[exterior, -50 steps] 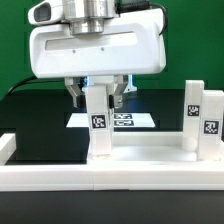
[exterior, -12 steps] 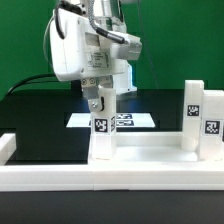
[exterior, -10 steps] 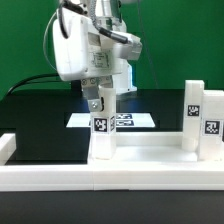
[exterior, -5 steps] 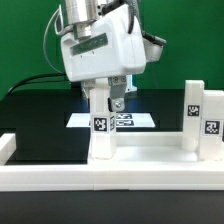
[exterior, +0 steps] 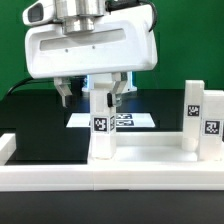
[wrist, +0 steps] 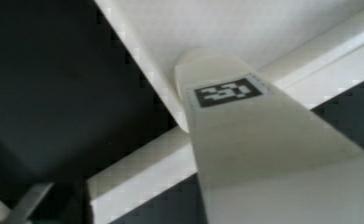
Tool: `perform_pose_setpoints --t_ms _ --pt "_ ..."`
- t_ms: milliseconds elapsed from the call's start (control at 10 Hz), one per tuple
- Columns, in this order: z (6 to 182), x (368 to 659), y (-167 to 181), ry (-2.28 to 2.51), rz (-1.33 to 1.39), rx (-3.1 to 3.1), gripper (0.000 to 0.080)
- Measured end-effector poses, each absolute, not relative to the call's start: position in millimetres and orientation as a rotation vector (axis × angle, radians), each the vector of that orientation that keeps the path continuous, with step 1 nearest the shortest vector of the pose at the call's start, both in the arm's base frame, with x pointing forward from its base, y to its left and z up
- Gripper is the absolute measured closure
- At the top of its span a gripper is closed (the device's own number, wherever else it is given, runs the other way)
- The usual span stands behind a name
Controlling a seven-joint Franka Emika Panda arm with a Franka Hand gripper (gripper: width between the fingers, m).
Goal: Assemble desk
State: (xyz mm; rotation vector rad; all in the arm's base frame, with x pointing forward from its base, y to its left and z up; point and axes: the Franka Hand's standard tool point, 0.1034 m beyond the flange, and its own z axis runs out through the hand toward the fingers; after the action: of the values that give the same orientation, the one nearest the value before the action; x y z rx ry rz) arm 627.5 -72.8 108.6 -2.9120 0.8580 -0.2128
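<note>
Desk tabletop panel [exterior: 60, 160] is the biggest piece I can see: it lies flat and white across the foreground, below my gripper [exterior: 92, 96], with its rim running along the near edge. Behind the gripper, flat on the black table [exterior: 40, 115], is the marker board [exterior: 130, 122], partly hidden by the post in front of it.

Directly under the gripper, one leg post [exterior: 100, 125] stands upright on the panel, its square tag facing the exterior camera. The gripper's fingers [exterior: 66, 93] are spread apart on either side of the post's top; I see a gap at the finger on the exterior view's left, so the jaws are apart and not clamping the post. Two more tagged leg posts [exterior: 200, 118] stand upright, well off to the exterior view's right of the gripper.

From the wrist camera, I look down along the post [wrist: 250, 130] to its tag, with the panel's white rim [wrist: 161, 50] beyond it.
</note>
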Motion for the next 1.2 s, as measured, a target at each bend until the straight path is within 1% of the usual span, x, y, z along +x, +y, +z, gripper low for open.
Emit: perform_pose_setpoints --t_ms 100,200,300,600,700,1000,1200 --pt "108.6 627 -73 0.896 -0.211 -2.899 0.0355" --pt "108.5 627 -73 0.901 -0.21 -2.897 0.0355" --pt "108.2 627 -73 0.971 -0.205 -2.872 0.0504" --pt "107.9 627 -73 1.25 -0.186 -2.749 0.0508" --pt "107.8 626 -72 1.44 -0.164 -2.647 0.0508" --pt "106.5 629 -66 2.134 -0.038 -2.047 0.0508" --pt "105.1 629 -62 2.373 0.022 -1.73 0.0508"
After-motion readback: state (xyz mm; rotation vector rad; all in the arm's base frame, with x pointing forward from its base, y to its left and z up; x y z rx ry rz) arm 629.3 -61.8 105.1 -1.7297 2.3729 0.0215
